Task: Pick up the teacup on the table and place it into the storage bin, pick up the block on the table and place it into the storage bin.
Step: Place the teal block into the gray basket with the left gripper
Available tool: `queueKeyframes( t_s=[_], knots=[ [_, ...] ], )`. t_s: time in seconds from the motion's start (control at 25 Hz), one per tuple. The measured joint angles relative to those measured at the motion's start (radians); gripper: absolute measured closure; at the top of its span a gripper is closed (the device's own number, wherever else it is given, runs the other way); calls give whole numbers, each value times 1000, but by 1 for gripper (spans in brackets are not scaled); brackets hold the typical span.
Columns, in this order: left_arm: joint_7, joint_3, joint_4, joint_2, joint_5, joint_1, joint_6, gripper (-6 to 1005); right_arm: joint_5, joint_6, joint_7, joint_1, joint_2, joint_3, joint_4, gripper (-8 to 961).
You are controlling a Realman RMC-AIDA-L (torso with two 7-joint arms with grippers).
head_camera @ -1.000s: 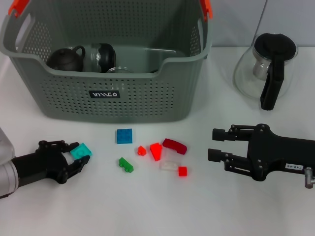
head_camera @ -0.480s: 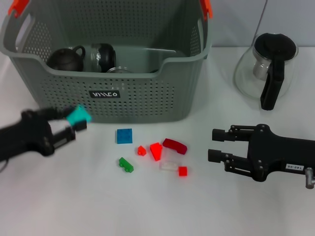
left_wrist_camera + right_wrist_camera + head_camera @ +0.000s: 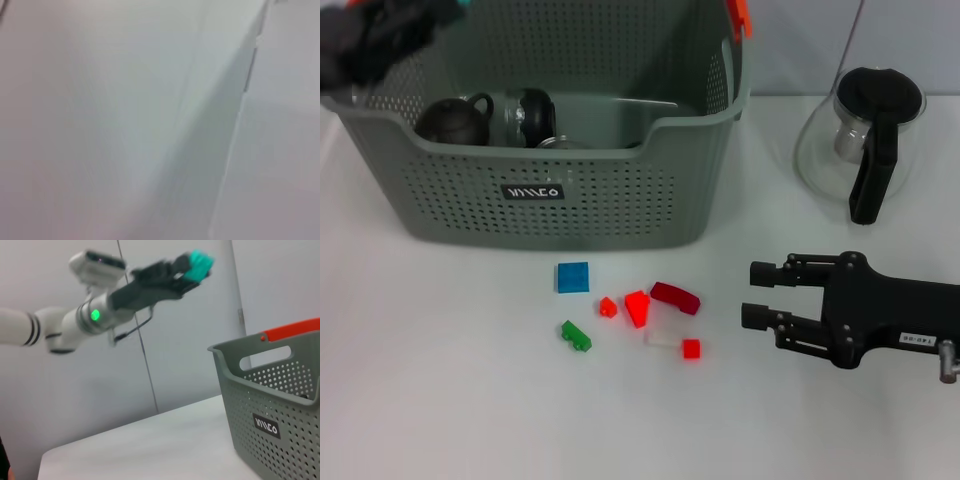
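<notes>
Left gripper (image 3: 395, 30) raised at the 10 o'clock corner of the head view, over the storage bin (image 3: 550, 190)'s left handle rim, blurred; right wrist view shows it high in the air, fingers pinched on the teal block (image 3: 199, 265), well above the bin rim; left wrist view shows only blank pale surface.

Storage bin holds a dark teapot (image 3: 453, 118), a dark round-lidded jar (image 3: 525, 112) beside it and a clear glass piece at the front wall; I can't pick out a teacup for certain.

On the table (image 3: 440, 380) at the bin's 6 o'clock: blue square block (image 3: 573, 277), green block (image 3: 575, 335), small red blocks (image 3: 638, 305), dark red curved piece (image 3: 675, 296), clear piece (image 3: 662, 338) touching a small red cube (image 3: 691, 348).

Right gripper (image 3: 756, 293) hovers above the table at 4 o'clock, fingers spread apart, holding nothing, near the loose blocks but touching none; glass pot (image 3: 860, 140) at 2 o'clock, apart from the bin.
</notes>
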Motion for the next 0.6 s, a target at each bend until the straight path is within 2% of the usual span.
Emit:
queueKeyframes(
  t_s=[0.12, 0.2, 0.36, 0.48, 0.6],
  knots=[
    [-166, 117, 77, 13, 66, -49, -156, 494, 0, 1, 0, 1, 1, 0, 0, 429],
    [-292, 263, 137, 23, 157, -68, -316, 486, 0, 2, 0, 1, 2, 0, 0, 430],
    [-434, 451, 173, 30, 343, -96, -498, 469, 1, 6, 0, 0, 2, 0, 0, 430],
    [-515, 508, 169, 21, 476, -125, -577, 457, 1, 7, 0, 1, 2, 0, 0, 430],
    [-571, 518, 167, 10, 542, -138, -621, 444, 1, 7, 0, 4, 2, 0, 0, 429]
  ],
)
